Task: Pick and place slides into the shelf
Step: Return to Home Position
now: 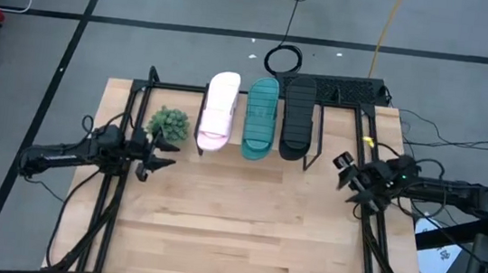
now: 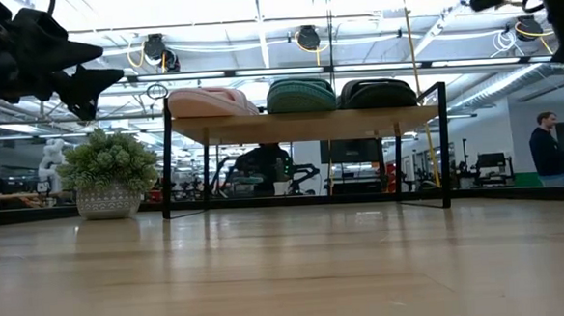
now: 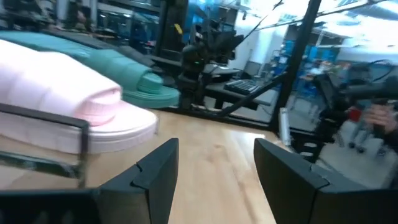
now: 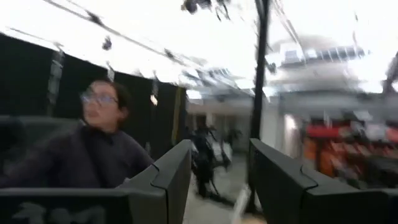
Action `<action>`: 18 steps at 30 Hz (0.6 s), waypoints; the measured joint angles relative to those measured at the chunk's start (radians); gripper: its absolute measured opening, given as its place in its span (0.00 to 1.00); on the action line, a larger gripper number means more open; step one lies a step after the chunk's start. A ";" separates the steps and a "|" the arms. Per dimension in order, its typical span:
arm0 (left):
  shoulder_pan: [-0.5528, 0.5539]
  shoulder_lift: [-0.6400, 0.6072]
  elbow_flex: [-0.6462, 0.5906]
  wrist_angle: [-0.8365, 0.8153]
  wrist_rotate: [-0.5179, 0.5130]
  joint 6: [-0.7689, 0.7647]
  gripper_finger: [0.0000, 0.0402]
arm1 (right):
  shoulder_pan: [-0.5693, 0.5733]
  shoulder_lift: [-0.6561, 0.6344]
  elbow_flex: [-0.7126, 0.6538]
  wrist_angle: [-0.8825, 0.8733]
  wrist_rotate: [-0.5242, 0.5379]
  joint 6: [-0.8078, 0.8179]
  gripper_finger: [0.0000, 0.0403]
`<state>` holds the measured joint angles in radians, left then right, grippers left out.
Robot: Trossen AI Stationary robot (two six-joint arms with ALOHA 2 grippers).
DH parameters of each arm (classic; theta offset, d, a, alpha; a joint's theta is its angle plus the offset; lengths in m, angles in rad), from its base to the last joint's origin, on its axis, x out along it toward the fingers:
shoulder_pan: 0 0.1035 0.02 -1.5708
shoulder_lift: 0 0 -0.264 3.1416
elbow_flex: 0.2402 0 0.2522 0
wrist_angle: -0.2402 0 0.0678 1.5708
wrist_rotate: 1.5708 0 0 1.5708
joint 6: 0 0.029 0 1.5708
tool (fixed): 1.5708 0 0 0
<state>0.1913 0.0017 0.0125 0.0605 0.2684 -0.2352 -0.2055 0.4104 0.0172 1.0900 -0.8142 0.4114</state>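
Tabletop (image 1: pixel 242 236) wood spreads before the shelf (image 2: pixel 300 125); slides (image 1: pixel 261 117) lie side by side, lengthwise front-to-back — left gripper (image 1: pixel 167 157) nearer the pink slide (image 1: pixel 219 111), right gripper (image 1: pixel 343 171) nearer the black slide (image 1: pixel 298 117); both fingers parted, empty.

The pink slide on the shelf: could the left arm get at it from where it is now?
Probably yes. The left gripper, open, points past the front of the pink slide, with the shelf's side frame standing between them. The potted plant stands close beside that path, so it might get brushed.
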 joint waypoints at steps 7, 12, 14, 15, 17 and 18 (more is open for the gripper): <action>-0.005 0.001 0.003 -0.006 -0.070 0.021 0.52 | -0.001 -0.006 -0.002 -0.166 0.103 -0.047 0.38; -0.005 0.001 0.003 -0.005 -0.061 0.005 0.52 | -0.001 -0.006 -0.002 -0.204 0.106 0.156 0.38; -0.005 0.001 0.003 -0.006 -0.061 0.006 0.52 | -0.001 -0.005 -0.002 -0.218 0.107 0.223 0.38; -0.005 0.001 0.003 -0.005 -0.061 0.001 0.52 | -0.001 -0.005 -0.002 -0.216 0.107 0.246 0.38; -0.005 0.001 0.003 -0.006 -0.060 -0.007 0.52 | -0.001 -0.006 -0.003 -0.211 0.107 0.267 0.38; -0.005 0.001 0.003 -0.006 -0.060 -0.006 0.52 | -0.001 -0.005 -0.003 -0.213 0.107 0.268 0.38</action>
<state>0.1864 0.0025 0.0158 0.0547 0.2083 -0.2408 -0.2062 0.4049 0.0147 0.8771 -0.7074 0.6797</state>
